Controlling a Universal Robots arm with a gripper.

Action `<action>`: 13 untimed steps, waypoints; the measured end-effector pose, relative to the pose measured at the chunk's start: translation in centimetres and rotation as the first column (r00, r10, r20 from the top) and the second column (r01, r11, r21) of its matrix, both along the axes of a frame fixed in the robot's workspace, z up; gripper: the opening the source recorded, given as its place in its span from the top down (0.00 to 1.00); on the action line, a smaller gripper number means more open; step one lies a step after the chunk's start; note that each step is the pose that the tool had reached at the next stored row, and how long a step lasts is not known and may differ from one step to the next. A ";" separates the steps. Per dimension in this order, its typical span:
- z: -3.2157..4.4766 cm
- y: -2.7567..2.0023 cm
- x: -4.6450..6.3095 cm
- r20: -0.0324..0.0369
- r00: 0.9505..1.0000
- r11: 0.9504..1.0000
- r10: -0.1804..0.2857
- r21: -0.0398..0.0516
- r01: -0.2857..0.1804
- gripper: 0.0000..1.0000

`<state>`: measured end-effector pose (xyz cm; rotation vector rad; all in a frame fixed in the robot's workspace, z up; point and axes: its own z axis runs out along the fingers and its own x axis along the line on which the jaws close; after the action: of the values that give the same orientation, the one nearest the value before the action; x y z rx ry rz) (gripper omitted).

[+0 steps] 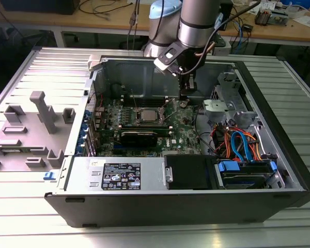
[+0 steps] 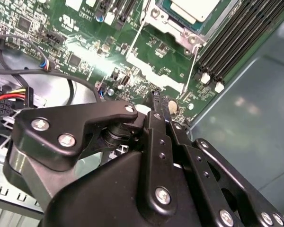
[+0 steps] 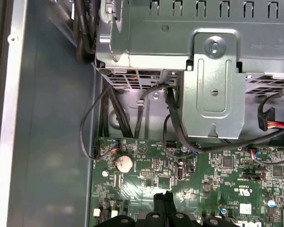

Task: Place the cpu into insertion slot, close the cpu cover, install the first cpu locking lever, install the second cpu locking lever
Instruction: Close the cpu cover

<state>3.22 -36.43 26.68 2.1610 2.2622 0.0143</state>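
The cpu (image 1: 146,114) lies silver-topped in the insertion slot (image 1: 137,120) in the middle of the green motherboard; its corner (image 2: 193,8) also appears in the second wrist view. The cpu cover (image 2: 174,26), a grey metal frame, lies around the chip. Two thin wire locking levers (image 2: 135,41) (image 2: 193,64) run off the socket's corner; whether they are latched I cannot tell. My gripper (image 1: 185,99) hangs over the board to the exterior view's right of the socket, past the memory slots (image 2: 229,45). Its black fingertips (image 3: 163,196) are together with nothing between them.
A grey drive cage (image 3: 213,80) with black cables (image 3: 109,118) stands just beyond the gripper. A coin battery (image 3: 124,163) sits on the board near the fingertips. The case wall (image 3: 47,118) rises close by. Orange and blue cables (image 1: 240,144) fill the exterior view's right.
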 end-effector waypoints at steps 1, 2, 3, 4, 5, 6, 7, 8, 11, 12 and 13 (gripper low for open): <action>-0.14 0.04 0.1 0.000 1.000 1.000 0.000 0.000 0.000 0.89; -0.38 0.09 0.2 0.000 1.000 1.000 0.000 0.000 0.000 0.89; -0.56 0.12 0.2 0.000 1.000 1.000 0.000 0.000 0.000 0.89; -0.89 0.17 0.3 0.000 1.000 1.000 0.000 0.000 0.000 0.89; -1.10 0.17 0.3 0.000 1.000 1.000 0.000 0.000 0.000 0.89; -1.26 0.17 0.3 -0.001 1.000 1.000 0.000 0.000 0.000 0.89; -1.51 0.18 0.3 -0.001 1.000 1.000 0.000 0.000 0.000 0.89; -1.70 0.17 0.3 -0.002 1.000 1.000 0.000 0.000 0.000 0.89; -2.19 0.08 0.3 -0.005 1.000 1.000 0.000 0.000 0.000 0.89; -2.22 0.05 0.3 -0.005 1.000 1.000 0.000 -0.001 0.000 0.89; -2.24 0.01 0.3 -0.005 1.000 1.000 0.000 -0.001 0.000 0.89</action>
<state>3.51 -36.42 24.44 2.1630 2.2644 0.0086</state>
